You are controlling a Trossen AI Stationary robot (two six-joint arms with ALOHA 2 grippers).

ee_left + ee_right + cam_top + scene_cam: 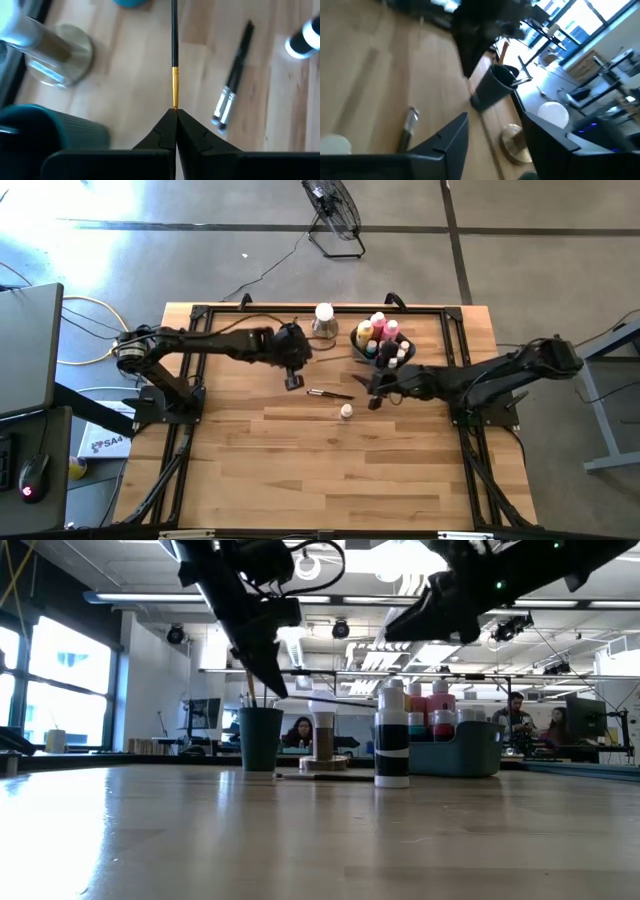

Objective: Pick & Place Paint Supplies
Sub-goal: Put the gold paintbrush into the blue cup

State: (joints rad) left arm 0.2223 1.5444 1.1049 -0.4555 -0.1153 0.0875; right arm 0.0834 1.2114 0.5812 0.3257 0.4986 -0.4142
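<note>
A thin brush [174, 55] is clamped in the left hand [175, 116], probably for the cup [260, 739], while the right hand [495, 135] is held apart above the tabletop [300, 470].

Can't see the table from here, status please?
Left gripper shut on thin brush by the dark cup. Right gripper open, empty. Two more brushes and small pot lie loose on the table.

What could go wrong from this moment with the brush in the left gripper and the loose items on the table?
1. The left gripper, shut, pinches the thin dark-handled brush with a gold ferrule only at its very end, so it may pivot or slip out.
2. The dark teal cup sits close under that arm and could be tipped.
3. The right gripper, open, hovers near the silver-ferruled brushes and small cream-capped pot; a sweep might scatter them.
</note>
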